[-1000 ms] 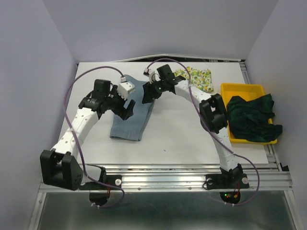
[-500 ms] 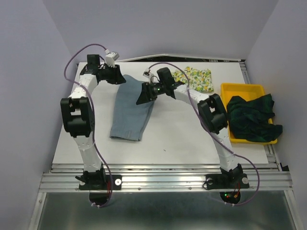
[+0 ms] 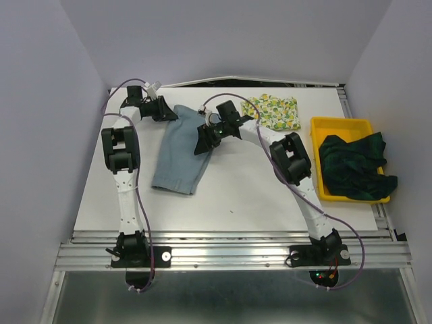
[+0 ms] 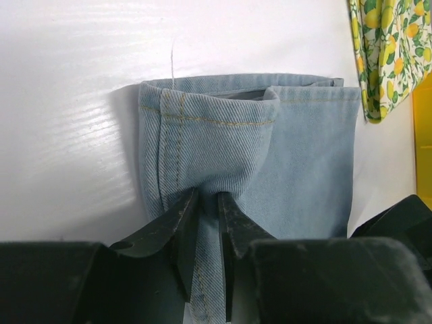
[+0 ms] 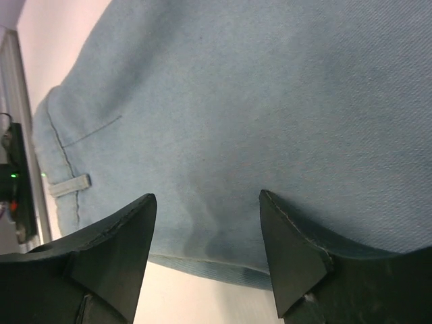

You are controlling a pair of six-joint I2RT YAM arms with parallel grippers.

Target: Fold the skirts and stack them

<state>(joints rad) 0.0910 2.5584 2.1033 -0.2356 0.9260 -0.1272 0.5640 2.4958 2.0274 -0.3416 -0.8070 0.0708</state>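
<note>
The light blue-grey skirt [image 3: 179, 155] lies flat on the white table, left of centre. My left gripper [image 3: 169, 113] is at its far left corner; in the left wrist view the gripper [image 4: 208, 201] is shut on a raised fold of the hem [image 4: 223, 128]. My right gripper [image 3: 202, 140] is low over the skirt's right edge, and in the right wrist view it [image 5: 206, 202] stands open above the blue cloth [image 5: 236, 101]. The lemon-print skirt [image 3: 275, 111] lies folded at the back edge, just right of centre. The dark plaid skirt [image 3: 354, 165] is bunched in the yellow tray [image 3: 341, 123].
The yellow tray stands at the table's right edge. A metal rail [image 3: 236, 255] runs along the near edge by the arm bases. Purple walls close in the left, back and right. The lemon-print skirt's corner [image 4: 391, 47] shows just beyond the blue one.
My left arm swung from the skirt's middle to its far left corner and closed on the hem. The skirt's near end shifted slightly left. The right gripper stayed open at the right edge.
</note>
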